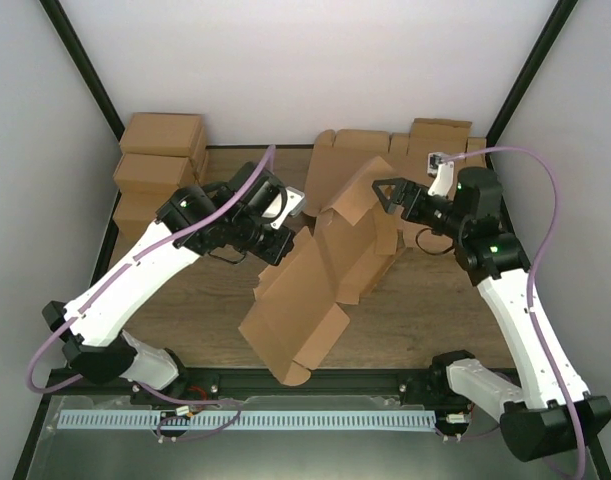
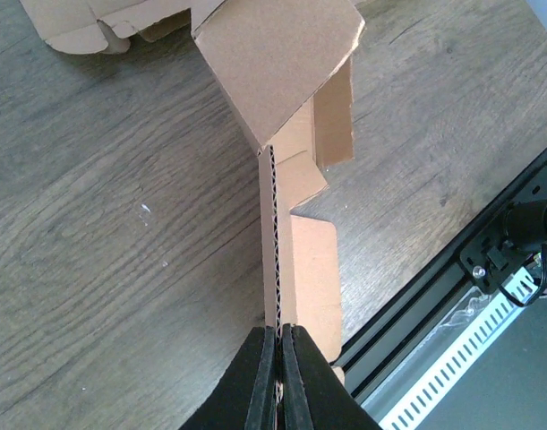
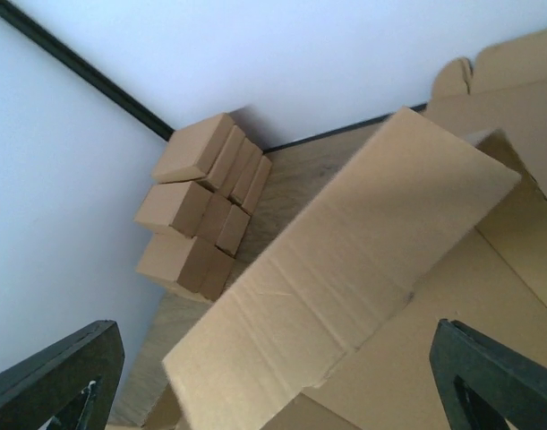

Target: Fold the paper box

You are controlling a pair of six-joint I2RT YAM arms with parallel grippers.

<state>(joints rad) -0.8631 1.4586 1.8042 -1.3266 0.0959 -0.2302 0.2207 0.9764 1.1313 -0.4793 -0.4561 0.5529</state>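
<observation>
The top view takes in the whole box (image 1: 305, 300). It stands half-folded at mid-table, with its near panel slanting down toward the black rail (image 1: 315, 382) and its far flaps raised between the two arms.

The left wrist view adds what the top view hides. The left gripper (image 2: 279, 333) is clenched on a thin corrugated edge of the box. That edge runs straight away from the fingertips to a raised panel, and a tabbed flap lies just right of it.

The right wrist view shows the right gripper (image 3: 273, 376) released, with its fingers (image 3: 67, 376) spread wide at the lower corners. A tilted panel of the box crosses the gap ahead of them, and it cannot be told whether either finger touches it. From above, this gripper sits at the box's far right flap.

The table (image 1: 415, 300) is brown wood grain. Closed cartons (image 1: 160, 160) are stacked in its far left corner, and only the right wrist view shows their rows side on. A cardboard pile (image 1: 440, 135) fills the far right. Behind are white walls (image 1: 315, 70) and slanting black posts (image 1: 83, 70).
</observation>
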